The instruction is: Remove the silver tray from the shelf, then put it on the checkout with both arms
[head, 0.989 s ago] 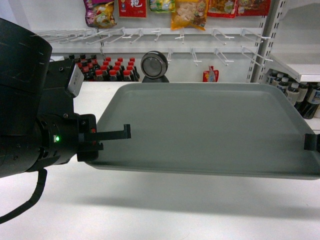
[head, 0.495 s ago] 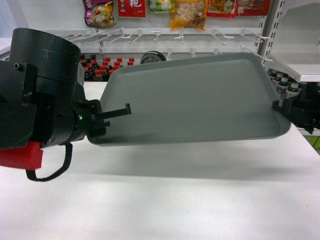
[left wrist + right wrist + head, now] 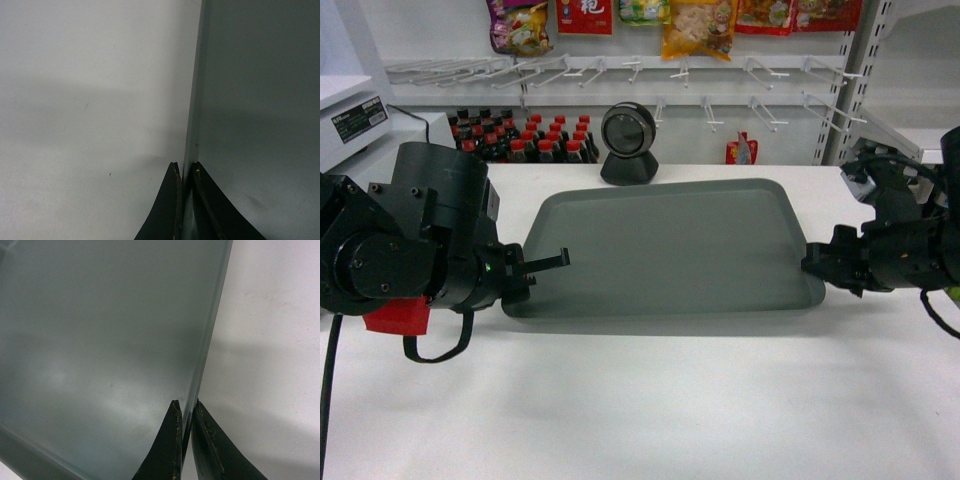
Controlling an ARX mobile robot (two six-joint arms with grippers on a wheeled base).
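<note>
The silver tray [image 3: 670, 245], matte grey-green, lies level and low over the white checkout [image 3: 640, 400], with a thin shadow under its front edge. My left gripper [image 3: 542, 266] is shut on the tray's left rim; in the left wrist view its gripper [image 3: 185, 170] pinches the thin rim [image 3: 194, 100]. My right gripper [image 3: 813, 262] is shut on the right rim, and the right wrist view shows that gripper [image 3: 186, 407] clamping the tray edge [image 3: 210, 340]. A white shelf [image 3: 920, 138] board stands at the far right.
A round black scanner [image 3: 628, 130] stands just behind the tray. Dark bottles with red caps [image 3: 530, 138] line the back, snack packets [image 3: 698, 25] hang above white hooks. A small red packet [image 3: 741, 150] sits behind the counter, a white device [image 3: 360, 115] at left.
The tray was high and tilted close to the camera; it has come down, moved away and levelled over the counter. Both arms lowered with it, still gripping its ends.
</note>
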